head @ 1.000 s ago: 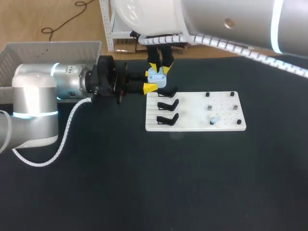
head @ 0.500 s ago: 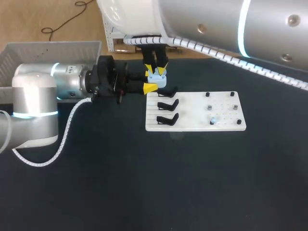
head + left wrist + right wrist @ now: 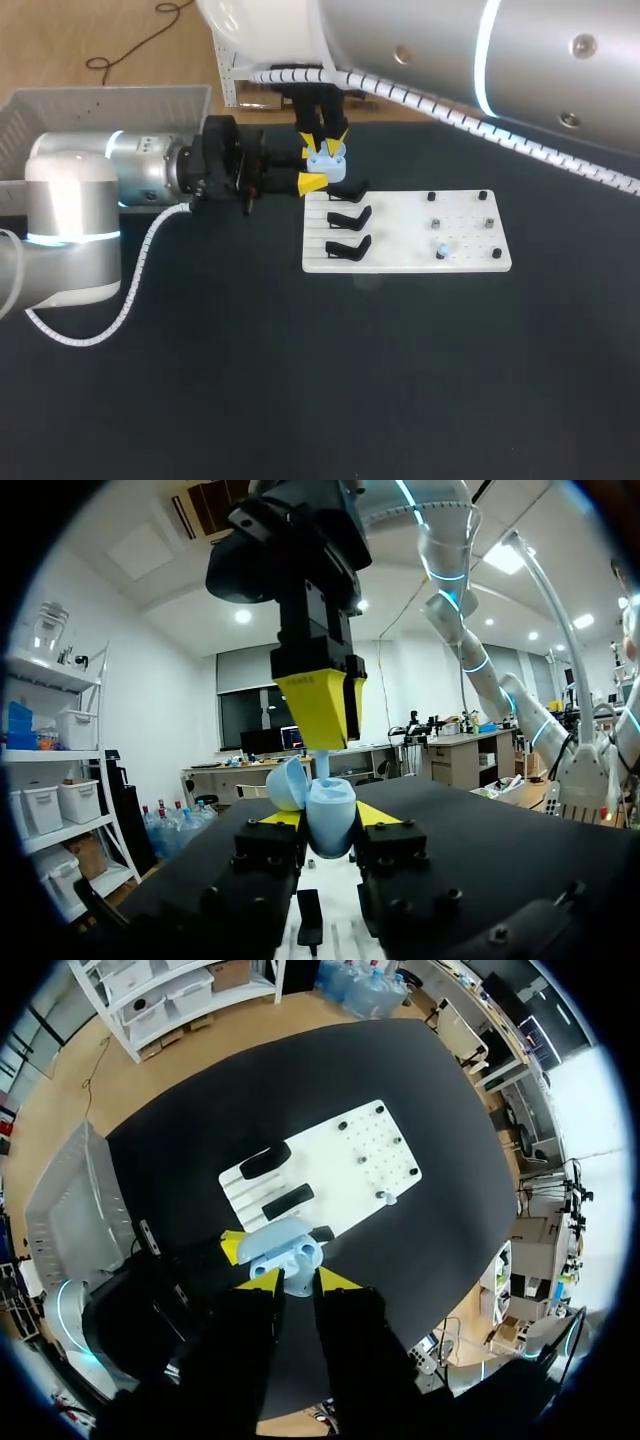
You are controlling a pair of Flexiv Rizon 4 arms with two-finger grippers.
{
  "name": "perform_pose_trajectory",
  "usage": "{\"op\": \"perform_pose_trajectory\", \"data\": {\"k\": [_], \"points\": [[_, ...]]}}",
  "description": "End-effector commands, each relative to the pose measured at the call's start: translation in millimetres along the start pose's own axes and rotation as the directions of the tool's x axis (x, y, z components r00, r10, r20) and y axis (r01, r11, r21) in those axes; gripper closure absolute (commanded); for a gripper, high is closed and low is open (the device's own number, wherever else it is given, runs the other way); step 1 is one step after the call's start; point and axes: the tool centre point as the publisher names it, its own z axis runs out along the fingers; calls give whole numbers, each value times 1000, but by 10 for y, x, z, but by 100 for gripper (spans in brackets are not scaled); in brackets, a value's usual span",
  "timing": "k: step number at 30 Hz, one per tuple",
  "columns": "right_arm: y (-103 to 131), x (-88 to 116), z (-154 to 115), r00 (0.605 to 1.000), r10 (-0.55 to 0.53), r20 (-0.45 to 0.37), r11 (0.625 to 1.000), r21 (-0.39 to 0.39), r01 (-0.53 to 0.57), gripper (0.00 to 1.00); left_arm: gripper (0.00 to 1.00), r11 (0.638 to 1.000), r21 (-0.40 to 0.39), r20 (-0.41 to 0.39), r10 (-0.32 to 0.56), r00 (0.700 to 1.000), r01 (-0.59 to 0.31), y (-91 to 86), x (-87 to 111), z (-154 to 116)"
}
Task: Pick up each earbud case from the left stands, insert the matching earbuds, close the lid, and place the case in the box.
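A light blue earbud case (image 3: pixel 326 162) with its lid open is held just above the far left corner of the white board (image 3: pixel 410 262). My left gripper (image 3: pixel 314 168) comes in from the left and is shut on the case (image 3: pixel 330 818), its yellow tips on either side. My right gripper (image 3: pixel 327 141) hangs straight down over the open case (image 3: pixel 285 1252), shut on a pale blue earbud (image 3: pixel 322 764) whose stem points down into the case. Three black stands (image 3: pixel 349 216) on the board's left side are bare. Another earbud (image 3: pixel 441 249) sits on a peg at the board's right.
A grey box (image 3: pixel 100 100) stands at the table's far left, behind my left arm. Small black pegs (image 3: pixel 432 197) stick up around the board's right half. The dark table stretches open in front of the board.
My right gripper has shifted a little to the left over the case, and its arm has swung along with it. The left arm and the case have stayed put.
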Motion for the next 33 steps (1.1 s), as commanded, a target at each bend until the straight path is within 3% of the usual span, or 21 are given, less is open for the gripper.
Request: {"op": "perform_pose_trajectory", "data": {"k": [1,33], "points": [[-26,1,6,1000,3,-4,1000,-5,-3,100,100,1000,-4,1,3,1000,-3,-8,8,5],[-40,-18,98,1000,8,21,1000,9,-8,100,100,1000,-4,1,3,1000,-3,-8,8,5]]}}
